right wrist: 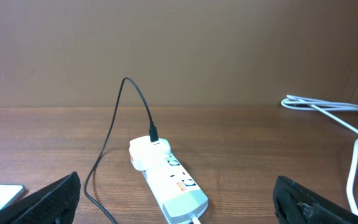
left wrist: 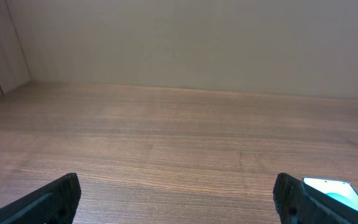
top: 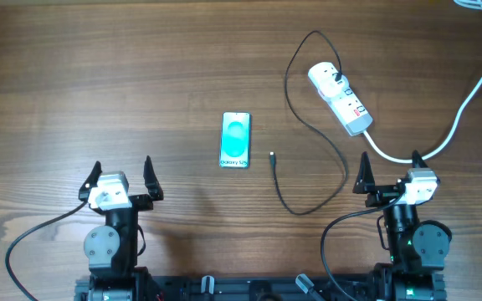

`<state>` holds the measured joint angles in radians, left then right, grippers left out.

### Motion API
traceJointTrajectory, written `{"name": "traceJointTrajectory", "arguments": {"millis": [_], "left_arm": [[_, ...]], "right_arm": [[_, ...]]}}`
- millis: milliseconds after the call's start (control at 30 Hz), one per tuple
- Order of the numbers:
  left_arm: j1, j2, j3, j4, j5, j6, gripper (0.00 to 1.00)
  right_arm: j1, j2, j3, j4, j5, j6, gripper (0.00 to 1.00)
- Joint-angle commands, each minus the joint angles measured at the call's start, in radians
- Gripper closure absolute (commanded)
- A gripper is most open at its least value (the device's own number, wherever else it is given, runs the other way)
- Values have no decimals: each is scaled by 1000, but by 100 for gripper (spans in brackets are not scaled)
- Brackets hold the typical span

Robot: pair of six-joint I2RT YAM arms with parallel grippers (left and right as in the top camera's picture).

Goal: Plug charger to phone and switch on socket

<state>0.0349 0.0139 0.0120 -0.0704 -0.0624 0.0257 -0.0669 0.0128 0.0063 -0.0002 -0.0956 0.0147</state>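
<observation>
The phone [top: 235, 140] lies flat at mid-table with its cyan screen up. The charger [top: 288, 79] is a thin black cable, plugged into a white adapter on the socket [top: 341, 99]. It loops across the table, and its connector tip [top: 272, 155] rests just right of the phone, apart from it. My left gripper [top: 122, 171] is open and empty, near the front edge, left of the phone. My right gripper [top: 389, 167] is open and empty, just in front of the socket [right wrist: 169, 180]. The phone's corner [left wrist: 334, 190] peeks from behind my left gripper's right finger.
A thick white cord [top: 467, 100] runs from the socket's near end, past my right gripper, to the far right corner. The bare wooden table [left wrist: 166, 130] stretches ahead of the left gripper [left wrist: 176, 186] to a plain wall.
</observation>
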Motion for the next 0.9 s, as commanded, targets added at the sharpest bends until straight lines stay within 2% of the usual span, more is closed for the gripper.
{"name": "traceJointTrajectory", "arguments": {"millis": [0, 800, 833, 867], "left_arm": [[6, -7, -6, 2, 9, 19, 0], [6, -7, -6, 2, 9, 19, 0], [6, -7, -6, 6, 47, 3, 0], [6, -7, -6, 5, 145, -23, 0]], "right_arm": [[2, 8, -1, 3, 13, 12, 0], [2, 8, -1, 3, 13, 12, 0], [2, 8, -1, 3, 13, 12, 0], [2, 8, -1, 3, 13, 12, 0]]}}
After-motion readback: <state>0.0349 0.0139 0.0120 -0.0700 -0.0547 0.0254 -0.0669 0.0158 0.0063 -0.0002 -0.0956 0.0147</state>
